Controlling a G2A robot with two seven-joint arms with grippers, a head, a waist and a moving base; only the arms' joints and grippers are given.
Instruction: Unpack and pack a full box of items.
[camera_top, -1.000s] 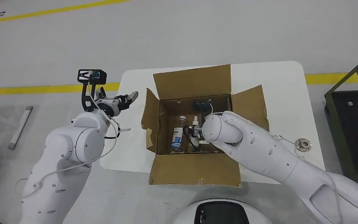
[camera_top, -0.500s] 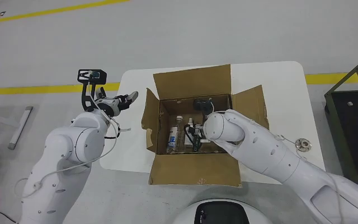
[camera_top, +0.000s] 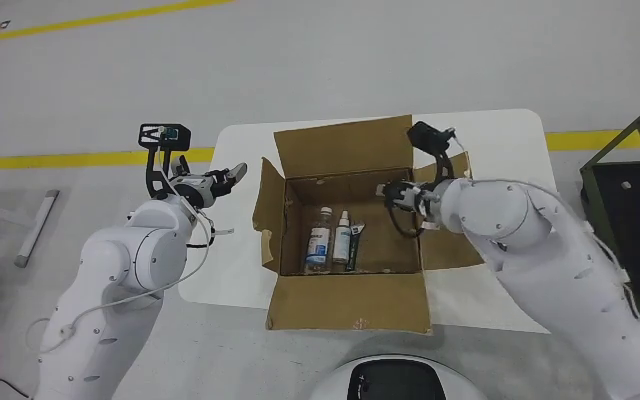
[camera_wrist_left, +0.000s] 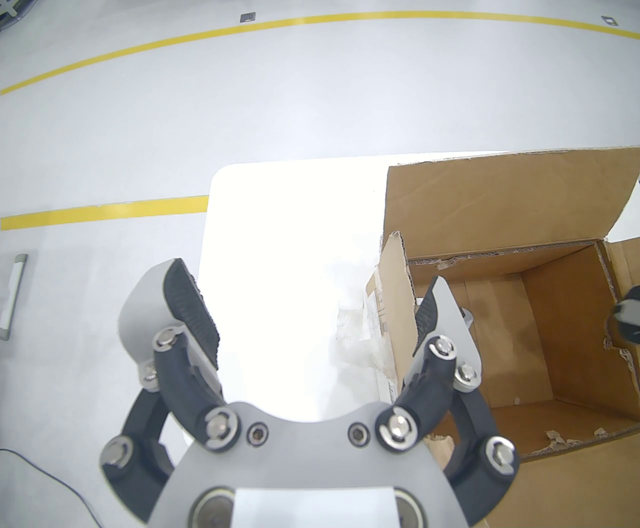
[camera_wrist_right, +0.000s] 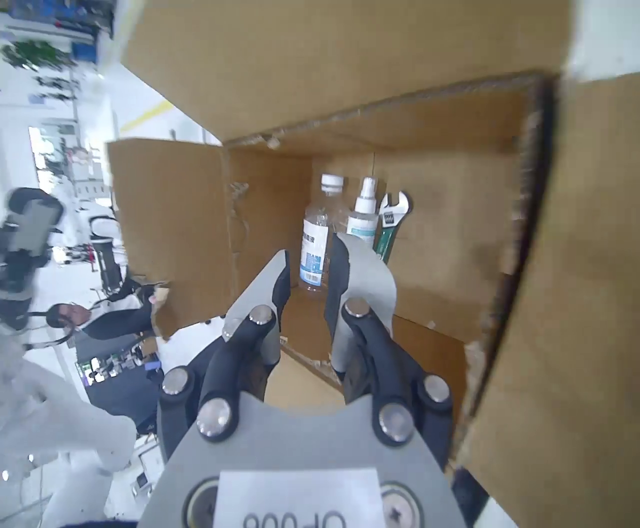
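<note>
Three items flat and close together on the floor of the open cardboard box (camera_top: 345, 300) (clear water bottle (camera_wrist_right: 315, 240), white spray bottle (camera_wrist_right: 362, 220), green-handled wrench (camera_wrist_right: 392, 215)), so prone to a two-at-once pinch or a snag on the wall; right gripper (camera_wrist_right: 312, 252) above the box's right side, jaws slightly apart, empty; left gripper (camera_wrist_left: 306, 280) beside the box, jaws wide.

White table (camera_top: 500, 135), rounded corners, on a grey floor. A small round metal disc (camera_top: 541, 258) lies on it toward 4 o'clock. On the floor: yellow line (camera_top: 70, 159) at 9 o'clock, grey bar (camera_top: 34, 228) at 8 o'clock, dark green frame (camera_top: 610, 210) at 3 o'clock.
</note>
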